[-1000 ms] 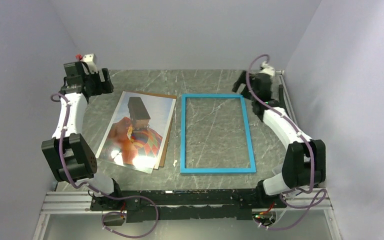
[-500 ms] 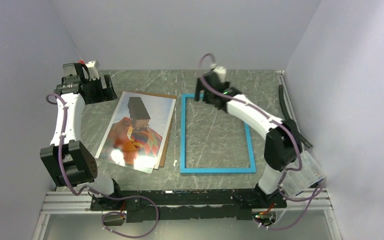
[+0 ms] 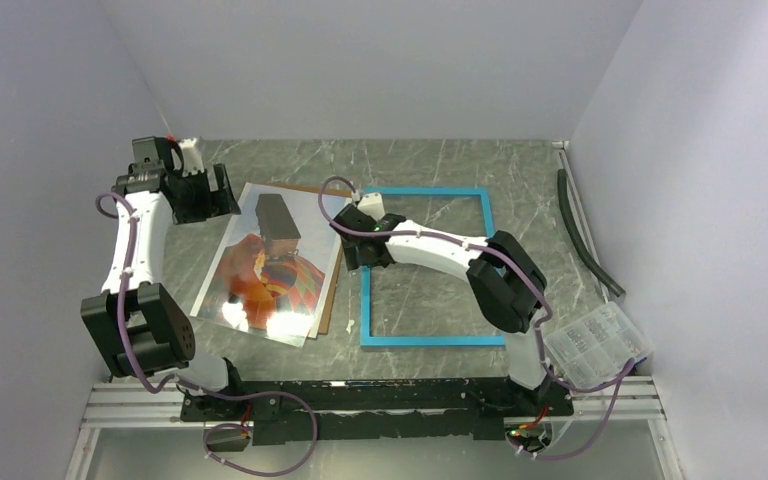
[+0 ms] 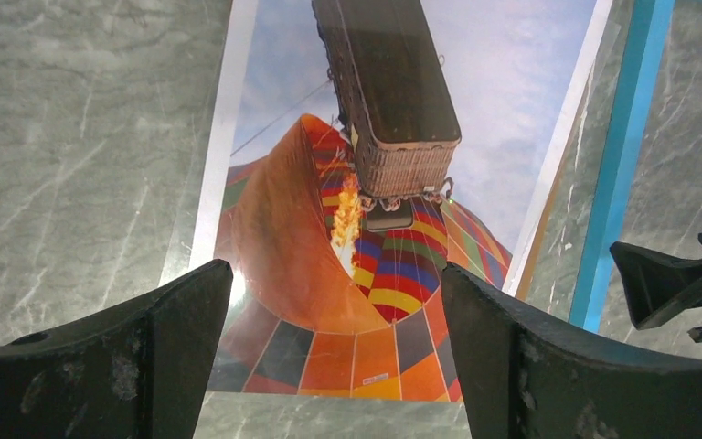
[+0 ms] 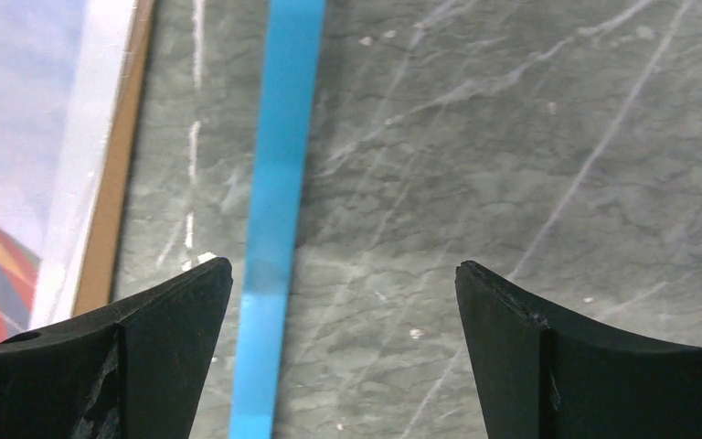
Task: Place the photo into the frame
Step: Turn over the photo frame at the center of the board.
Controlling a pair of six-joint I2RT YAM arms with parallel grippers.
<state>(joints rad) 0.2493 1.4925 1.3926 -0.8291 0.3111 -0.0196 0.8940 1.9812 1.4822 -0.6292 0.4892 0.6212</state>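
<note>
Nearest in the top view, at the right: a clear plastic packet (image 3: 600, 342) on the tabletop (image 3: 430, 165), contents too blurred to tell. Just beyond, right of centre, the frame (image 3: 430, 340), turquoise, lying flat, with only grey marble inside its rim. To its left, close but apart, the photo (image 3: 275, 270): a hot-air balloon print with a white border, flat on a brown board (image 3: 331, 288) that peeks out along the right and far edges. Outside the frame, not in it. Between board and frame, by the near corner, a small white scrap (image 3: 349, 325). Along the right edge, a black hose (image 3: 580, 232).

Across the frame, at its left rim and beside the photo's right edge, the right end effector (image 3: 358, 252). Farther back, by the photo's far left corner, the left end effector (image 3: 215, 195).

Only from the left wrist: the left end effector (image 4: 329, 366) with fingers (image 4: 101, 366) spread wide, gripping nothing. Beyond them the photo (image 4: 375, 183) with basket, flame and striped panels sharp. At right the frame (image 4: 623, 155), with the tips of the right end effector (image 4: 686, 283) beside it.

Only from the right wrist: the right end effector (image 5: 343, 366), likewise wide apart and holding nothing. Between the fingers (image 5: 603, 366), nearer the left one, the frame (image 5: 279, 183); left of that, the board (image 5: 117, 183) and the photo (image 5: 96, 119). Touching the rim or above it: cannot tell.
</note>
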